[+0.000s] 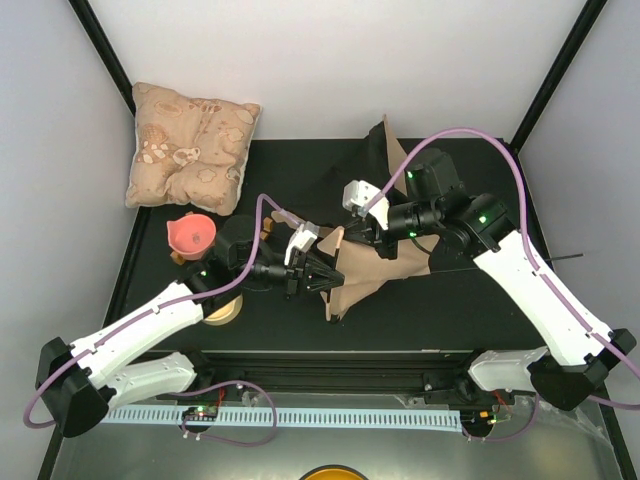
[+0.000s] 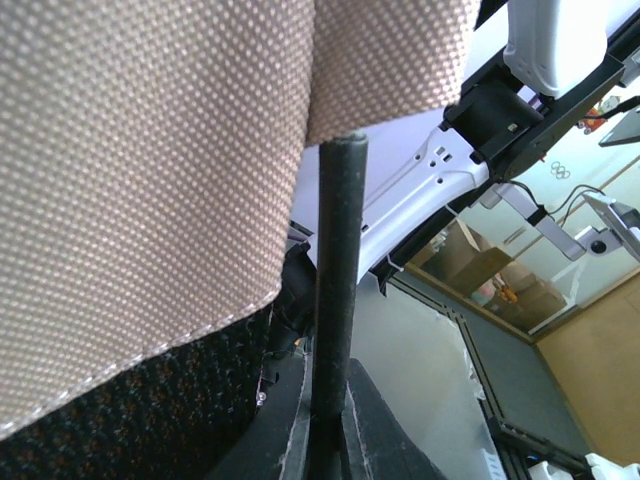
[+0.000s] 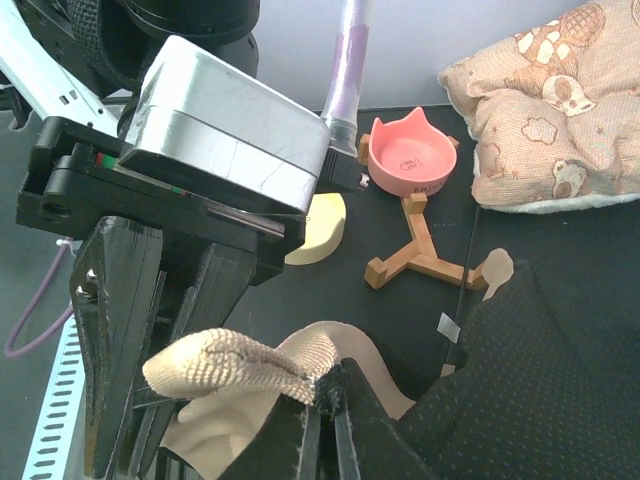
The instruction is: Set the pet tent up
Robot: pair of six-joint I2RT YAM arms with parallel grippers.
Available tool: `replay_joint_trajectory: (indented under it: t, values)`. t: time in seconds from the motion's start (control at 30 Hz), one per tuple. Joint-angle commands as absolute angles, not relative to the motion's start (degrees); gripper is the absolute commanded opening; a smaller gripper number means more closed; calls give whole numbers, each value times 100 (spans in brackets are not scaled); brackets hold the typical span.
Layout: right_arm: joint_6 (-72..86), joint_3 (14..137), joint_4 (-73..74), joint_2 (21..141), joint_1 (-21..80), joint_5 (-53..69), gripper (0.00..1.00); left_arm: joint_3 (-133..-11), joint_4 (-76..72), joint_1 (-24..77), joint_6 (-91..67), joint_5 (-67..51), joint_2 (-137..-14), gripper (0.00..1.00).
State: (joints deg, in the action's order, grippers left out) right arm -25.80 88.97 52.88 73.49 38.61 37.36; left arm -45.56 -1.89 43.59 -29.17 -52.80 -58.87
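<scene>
The pet tent [image 1: 375, 275] lies collapsed at the table's middle, tan fabric bunched over its black floor. My left gripper [image 1: 312, 277] is at the tent's left edge. In the left wrist view it [image 2: 330, 420] is shut on a thin black pole [image 2: 335, 300] that stands up between the jaws, with tan fabric [image 2: 150, 150] hanging just above its tip. My right gripper [image 1: 352, 240] is at the tent's top left. In the right wrist view it [image 3: 328, 400] is shut on a tan fabric corner [image 3: 230, 365] with black lining, close beside the left gripper's fingers [image 3: 110, 330].
A puffy beige patterned cushion [image 1: 190, 145] lies at the back left. A pink bowl [image 1: 190, 237] on a wooden stand [image 3: 420, 255] and a pale yellow disc [image 1: 222, 312] sit left of the tent, near the left arm. Black frame posts stand at the back corners.
</scene>
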Motion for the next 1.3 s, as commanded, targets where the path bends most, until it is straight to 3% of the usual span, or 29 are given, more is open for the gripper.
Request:
replay_joint_trajectory:
  t: [0.0, 1.0, 1.1, 1.2, 1.27]
  values:
    - [-2722, 8992, 4620, 7140, 3871, 3809, 1, -4428, 960, 4430, -3301, -5537, -6024, 2]
    - [-4239, 8022, 5194, 6928, 4430, 4124, 11, -4675, 557, 4430, -3256, -5448, -5833, 2]
    - [-4310, 7892, 5292, 6884, 4468, 4144, 18, -4687, 538, 4430, -3137, -5181, -5658, 2]
    - [-4146, 7866, 5273, 6885, 4477, 3923, 35, -4684, 566, 4430, -2965, -4983, -5487, 2]
    - [-3548, 7867, 4994, 6805, 4471, 3586, 40, -4743, 817, 4430, -2768, -4873, -5449, 2]
